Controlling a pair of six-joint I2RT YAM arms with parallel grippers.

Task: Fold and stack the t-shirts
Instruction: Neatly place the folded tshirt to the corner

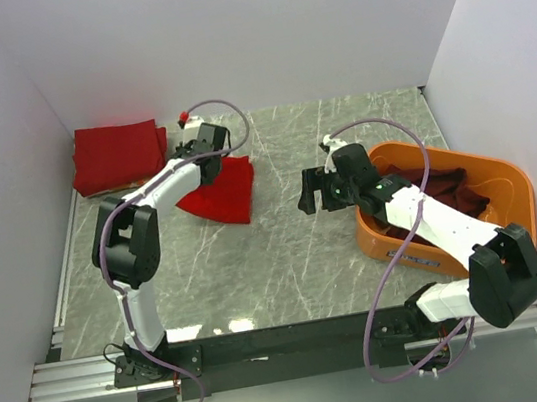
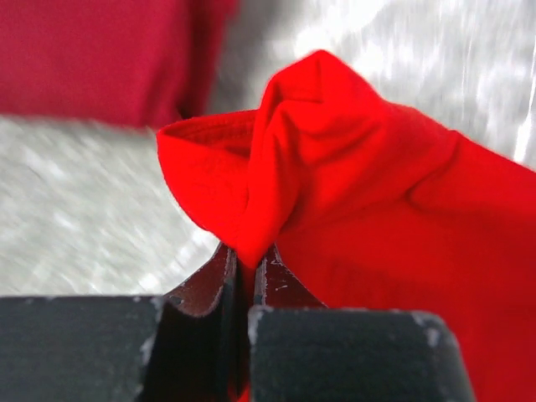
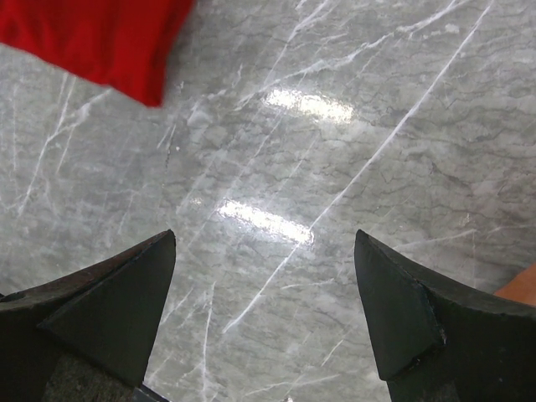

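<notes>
Left pincer (image 1: 203, 144): clamped on a bunched fold of the bright red t-shirt (image 1: 221, 192). In the left wrist view the fingers (image 2: 230, 280) stand nearly together, with only a thin pinch of cloth between them. My own arm hides the grip point from the top camera. The rest of that t-shirt (image 2: 360, 201) lies on the counter (image 1: 287, 259) left of centre, towards the far edge, with one corner pointing at the near edge. I cannot make out its sleeves or collar, and the right side of the wrist picture cuts the garment off.

Folded red pile (image 1: 118, 155): sits flat in the far left corner of the counter. It shows as a blurred dark red band (image 2: 92, 59) at the top of the left wrist view. I cannot tell how many shirts it contains.

Right pincer (image 1: 310, 193): jaws wide apart and holding nothing, above bare counter near the centre. Its wrist view (image 3: 265, 243) shows marble between the fingertips. One corner of the bright red t-shirt (image 3: 92, 33) is cut off at the upper left.

Orange tub (image 1: 510, 177): stands at the right edge of the counter. The maroon t-shirts (image 1: 452, 192) lie crumpled inside it, partly hidden by my right arm, so I cannot count them. A sliver of the tub (image 3: 521, 286) shows at the right edge of the right wrist view.
</notes>
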